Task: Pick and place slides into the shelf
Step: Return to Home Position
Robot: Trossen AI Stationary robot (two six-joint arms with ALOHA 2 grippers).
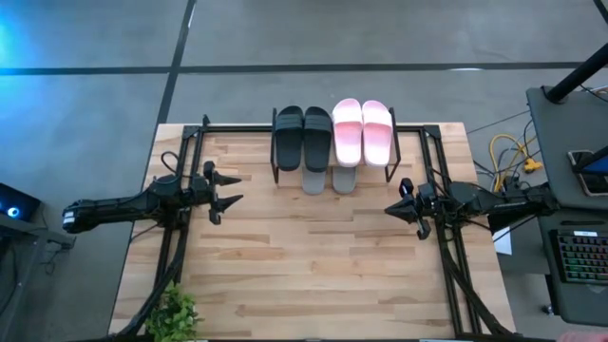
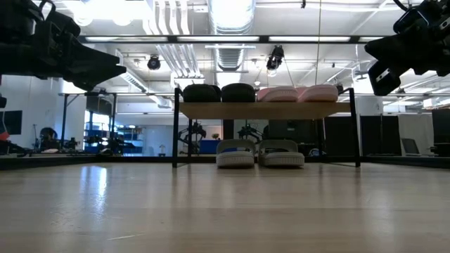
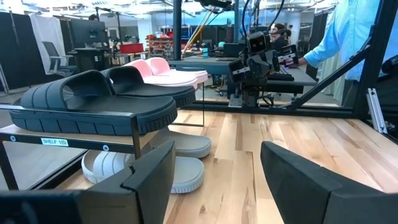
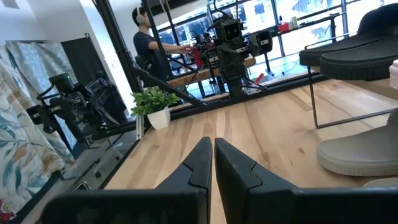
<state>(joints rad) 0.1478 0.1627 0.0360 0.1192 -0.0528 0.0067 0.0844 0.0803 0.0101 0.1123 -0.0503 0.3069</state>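
Observation:
The shelf (image 2: 267,110) stands at the middle of the table's far edge. On its wooden top lie two black slides (image 1: 302,136) to the left and two pale pink slides (image 1: 362,131) to the right. Two grey slides (image 1: 328,178) sit under it on the table, their ends poking out toward the near side. My left gripper (image 1: 233,188) hovers open left of the shelf, above the table, and its wrist view shows the fingers (image 3: 149,171) wide apart. My right gripper (image 1: 389,207) hovers right of the shelf, shut and empty (image 4: 213,155).
A small potted plant (image 1: 176,312) stands at the near-left corner. Dark arm frames run along the table's left and right sides. A desk with a keyboard (image 1: 579,256) lies off the right edge. People stand beyond the table (image 3: 348,31). Bare wood (image 1: 313,256) lies between the arms.

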